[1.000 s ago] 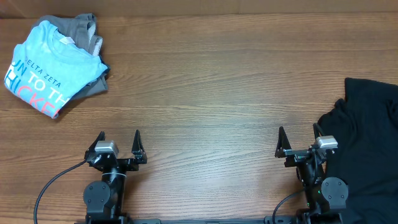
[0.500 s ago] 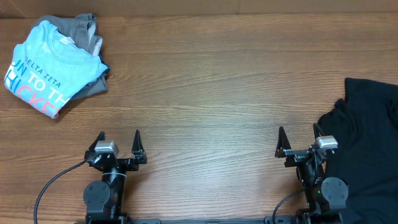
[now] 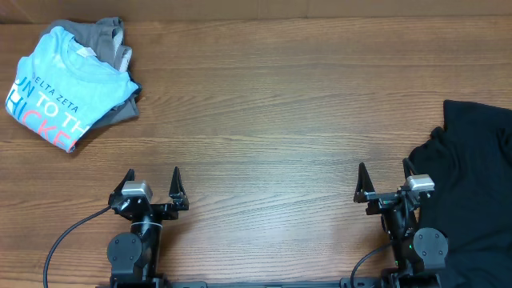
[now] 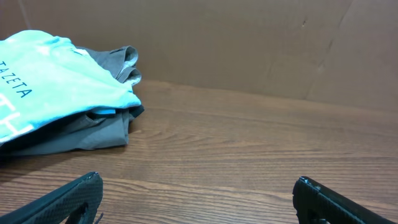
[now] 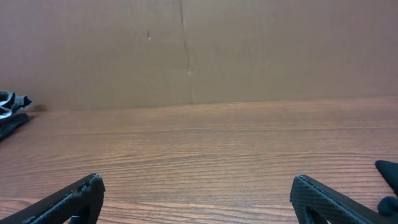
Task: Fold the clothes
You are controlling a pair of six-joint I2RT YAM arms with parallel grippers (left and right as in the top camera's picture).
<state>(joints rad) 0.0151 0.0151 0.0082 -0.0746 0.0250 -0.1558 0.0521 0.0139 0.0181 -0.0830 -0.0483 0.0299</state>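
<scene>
The clothes, a crumpled black T-shirt (image 3: 472,176), lie at the table's right edge and run out of the overhead view. A sliver of the black T-shirt (image 5: 388,171) shows at the right border of the right wrist view. My right gripper (image 3: 385,170) stands open just left of the shirt, near the front edge, with nothing between its fingers (image 5: 323,199). My left gripper (image 3: 154,174) is open too, at the front left, far from the shirt, its fingers (image 4: 74,199) wide apart over bare wood.
A folded light blue T-shirt (image 3: 60,84) with lettering rests on a grey garment (image 3: 112,44) at the back left; the blue T-shirt (image 4: 50,81) and grey garment (image 4: 93,130) fill the left of the left wrist view. A brown wall (image 5: 199,50) backs the wooden table (image 3: 264,112).
</scene>
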